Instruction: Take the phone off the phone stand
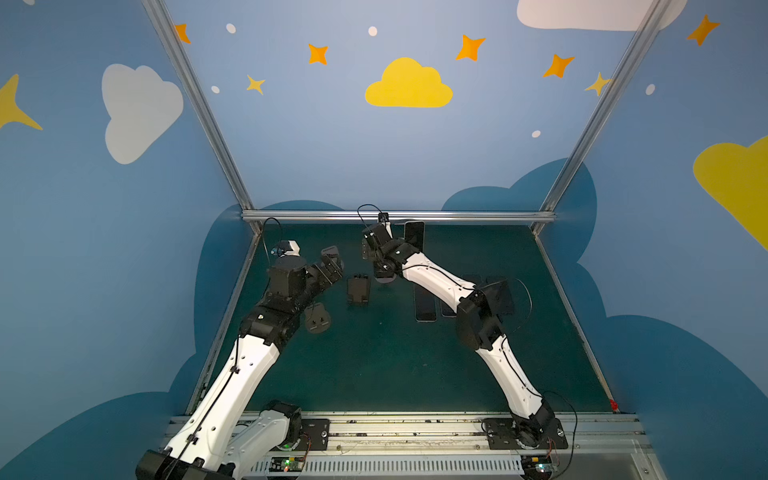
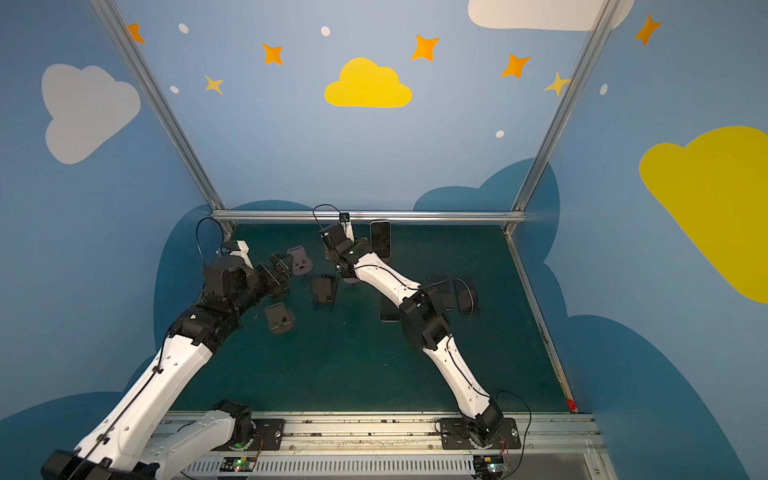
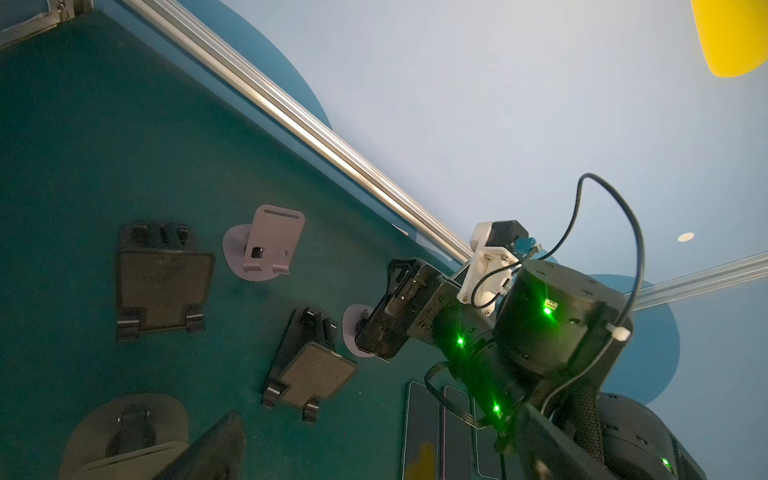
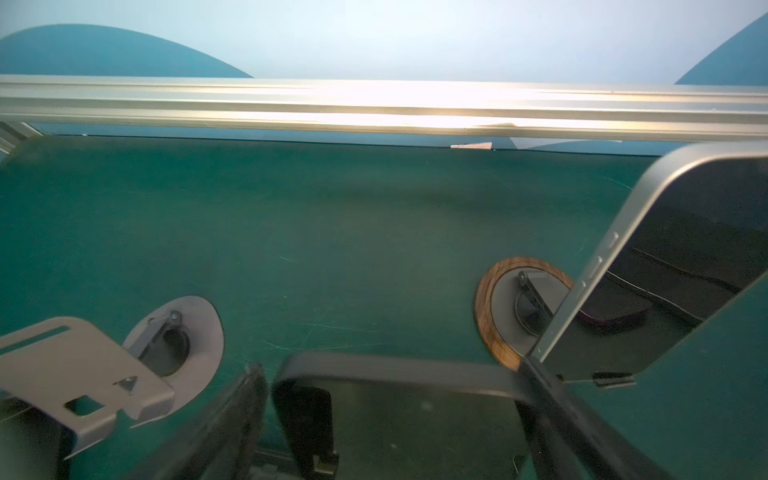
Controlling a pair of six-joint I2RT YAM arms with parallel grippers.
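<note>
This is a robotics lab's enclosed test cell. A frame of aluminium profile boxes in a green-matted table. Two white-and-black robot arms are bolted to a slotted rail at the table's front edge, beside bare circuit boards. Blue wall panels carry cartoon clouds and stars. Several phone stands are laid out on the mat like test props.

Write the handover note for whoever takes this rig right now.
Left gripper: jaws open, empty, beside an empty grey stand.
Right gripper: jaws open, holding nothing, next to the phone at the back.
Phone: upright on the wood-rimmed phone stand, not yet lifted.
Done: right arm is in position.
To do: close on the phone, lift it off the stand, set it down.
</note>
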